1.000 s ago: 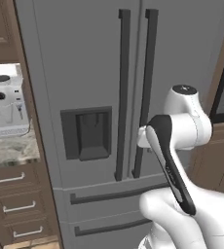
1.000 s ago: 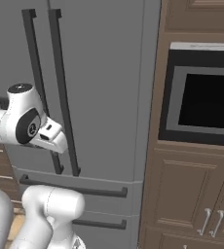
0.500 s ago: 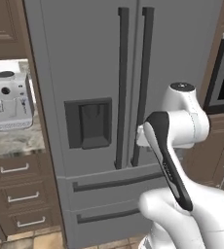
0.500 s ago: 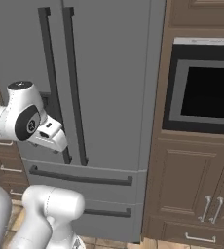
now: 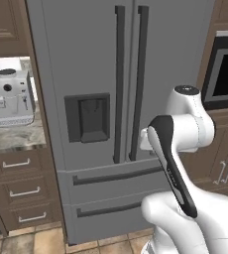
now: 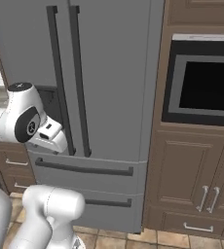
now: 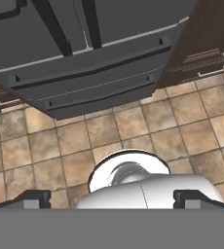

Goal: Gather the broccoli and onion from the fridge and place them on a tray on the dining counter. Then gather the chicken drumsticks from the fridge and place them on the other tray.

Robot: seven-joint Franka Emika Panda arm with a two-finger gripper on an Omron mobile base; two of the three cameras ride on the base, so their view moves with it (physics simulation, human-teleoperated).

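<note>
Your claw point(image 7: 112, 198) is spread wide, holding nothing, pointing down at the tiled floor point(image 7: 133, 141) before the closed fridge point(image 5: 101, 59), below its bottom drawers point(image 7: 84, 82).

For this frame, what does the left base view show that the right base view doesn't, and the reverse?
Left base view alone: a white coffee machine on a stone worktop, and the dark dispenser recess seen in full. Right base view alone: more of the built-in oven with its dark window, and the brown cabinet doors under it. Both share the closed grey fridge, its two long vertical handles, the bottom drawers and the white arm.
</note>
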